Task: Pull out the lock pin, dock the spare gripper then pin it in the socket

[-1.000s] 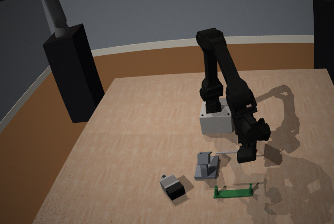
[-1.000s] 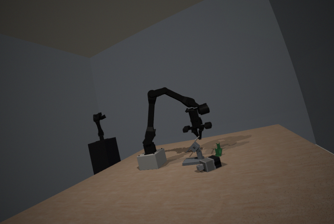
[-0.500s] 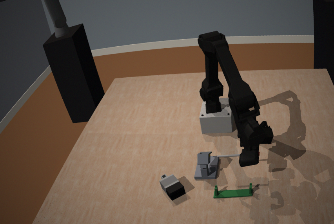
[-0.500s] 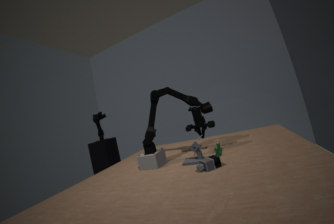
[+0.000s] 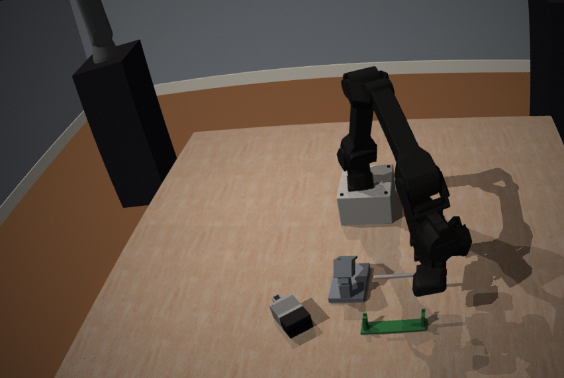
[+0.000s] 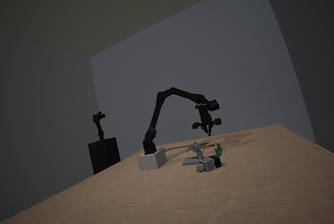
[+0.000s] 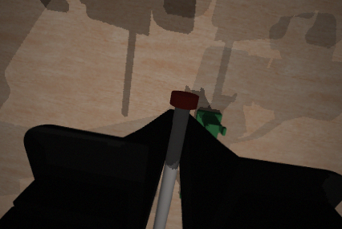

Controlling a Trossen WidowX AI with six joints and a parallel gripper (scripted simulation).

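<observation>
My gripper is shut on the lock pin, a thin grey rod with a dark red head. The pin hangs level above the table, clear of the grey mount, to the mount's right in the top view. The mount's socket holds nothing. The spare gripper, a grey and black block, lies on the table left of and in front of the mount. In the wrist view the pin's head points away beyond the fingertips.
A green cradle with two upright posts lies on the table below and in front of my gripper. The arm's light grey base block stands behind the mount. Black pedestals carrying other robot arms flank the table.
</observation>
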